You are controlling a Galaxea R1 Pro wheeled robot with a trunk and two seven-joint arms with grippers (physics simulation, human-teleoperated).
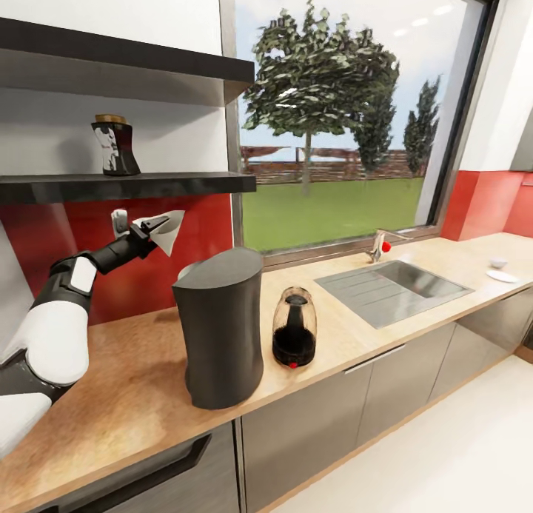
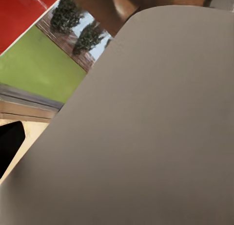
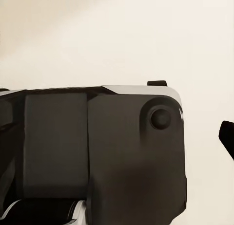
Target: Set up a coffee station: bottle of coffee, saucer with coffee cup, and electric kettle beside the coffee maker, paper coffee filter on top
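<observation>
My left gripper [image 1: 150, 232] is shut on the paper coffee filter [image 1: 169, 227], a white cone held in front of the red backsplash, up and to the left of the coffee maker [image 1: 220, 328]. In the left wrist view the filter [image 2: 146, 127] is a broad pale surface right at the camera. The coffee maker stands on the countertop [image 1: 133, 380], with the electric kettle [image 1: 294, 328] just to its right. On the kitchen shelf [image 1: 126, 183] above my gripper stands the bottle of coffee [image 1: 115, 144]. At the far right of the counter, the coffee cup [image 1: 499, 262] sits just behind the saucer [image 1: 503, 276].
A steel sink [image 1: 392, 283] with a tap [image 1: 379, 245] is set into the counter under the large window [image 1: 333, 113]. An upper black shelf [image 1: 118, 61] hangs above. Pale floor lies at lower right. The right wrist view has a dark robot part [image 3: 97, 152] over pale floor.
</observation>
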